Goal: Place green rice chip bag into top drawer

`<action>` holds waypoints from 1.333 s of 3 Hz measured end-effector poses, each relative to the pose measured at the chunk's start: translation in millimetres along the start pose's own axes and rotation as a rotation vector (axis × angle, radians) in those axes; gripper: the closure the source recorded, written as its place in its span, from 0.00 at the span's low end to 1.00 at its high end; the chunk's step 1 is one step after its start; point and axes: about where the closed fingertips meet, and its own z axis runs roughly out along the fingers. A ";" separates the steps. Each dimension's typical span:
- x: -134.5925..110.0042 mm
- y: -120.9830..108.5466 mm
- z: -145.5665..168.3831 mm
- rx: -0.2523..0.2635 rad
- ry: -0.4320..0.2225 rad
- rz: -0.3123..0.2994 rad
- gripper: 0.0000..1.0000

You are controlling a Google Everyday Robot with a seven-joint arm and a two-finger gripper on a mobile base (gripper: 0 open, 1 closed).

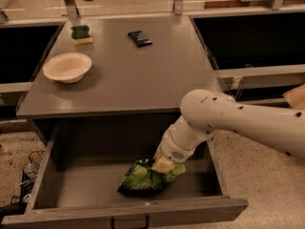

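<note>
Green rice chip bag (147,178), a crinkly bright-green snack pouch, lies on the plain grey floor of the top drawer (86,184), right of the middle and close to the front panel with its black handle (129,222). The wide, shallow grey wooden drawer is pulled fully out, so the bag is already inside it and seems to rest on the floor rather than hang.

The claw (164,165) sits on the bag's upper right edge, touching it. Whether it grips the pouch or has let go, I cannot tell. The thick white robot arm (238,123) reaches in from the right, over the drawer's right wall.

By my judgement the step in hand is the very end of the placing: the release. The next move calls for letting the green rice chip bag go cleanly, then lifting the claw straight up and back to the right without dragging the light pouch along. The worktop edge lies behind the claw, not above it, so the wrist has open space on the way up.

Farther back, on the flat grey worktop (143,80), stand a round cream bowl (67,67) at the left, a green-and-yellow sponge (81,34) behind it, and a small dark wrapped packet (140,38) near the middle. All are well apart from the arm's path.
</note>
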 end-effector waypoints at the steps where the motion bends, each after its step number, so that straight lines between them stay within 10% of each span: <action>1: 0.3 2.1 9.7 -0.022 0.012 -0.003 1.00; 4: 0.0 2.2 9.2 -0.022 0.012 -0.003 0.38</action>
